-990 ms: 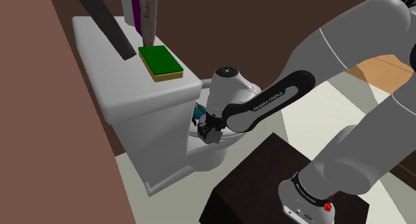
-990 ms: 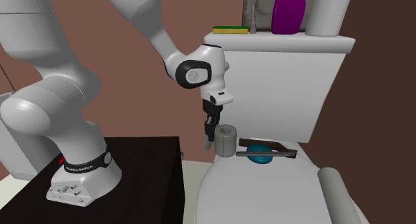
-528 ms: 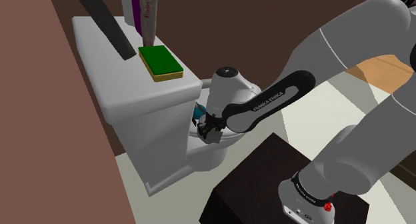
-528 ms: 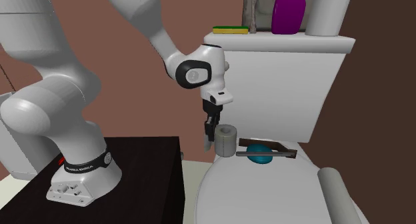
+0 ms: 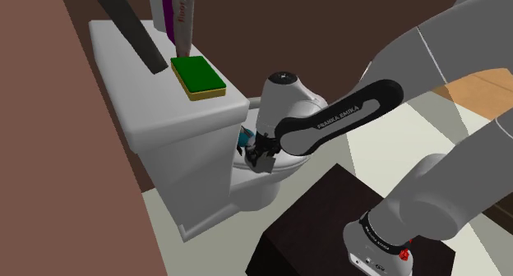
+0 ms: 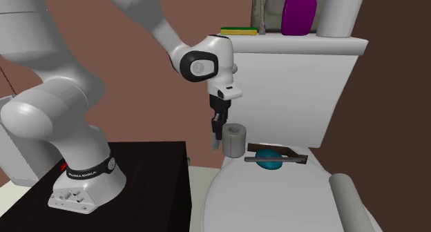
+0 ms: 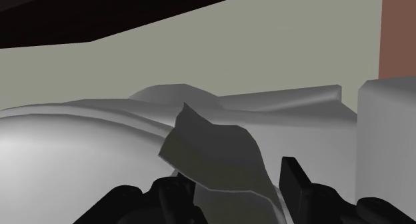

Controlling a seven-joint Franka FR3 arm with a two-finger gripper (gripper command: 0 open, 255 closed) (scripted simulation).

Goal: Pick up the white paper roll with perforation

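Principally, the scene is a white toilet (image 6: 276,196) with its lid down and a tall tank (image 6: 290,92) behind, set against a brown wall. The white arm (image 6: 62,120) rises from the dark stand (image 6: 138,189) and bends down to the rear corner of the lid on the second exterior view's left.

On the tank top stand a purple bottle (image 6: 299,11), a pale cylinder (image 6: 340,15) and a green sponge (image 5: 197,77). A teal object (image 6: 269,159) lies on the lid, just beside the roll.

The paper roll (image 6: 235,142) renders grey rather than white. It stands upright with its hollow core facing up, at the back of the lid and close in front of the tank. Whether its base rests on the lid or is clear of it cannot be determined.

The gripper (image 6: 219,137) points downward at the roll. In the wrist view the black fingers (image 7: 293,179) sit close on either side of the grey body, and the jaws appear closed on it across its width.

Assessment of handling:
- The roll is judged very light, so weight is no concern.
- It is soft, and the wound layers over a hollow core will dent under a hard squeeze.
- The matt paper should give good friction.
- The soundest hold is across the outer wall near mid-height, with the axis kept vertical.
- Any loose perforated end sheet could trail or unwind.
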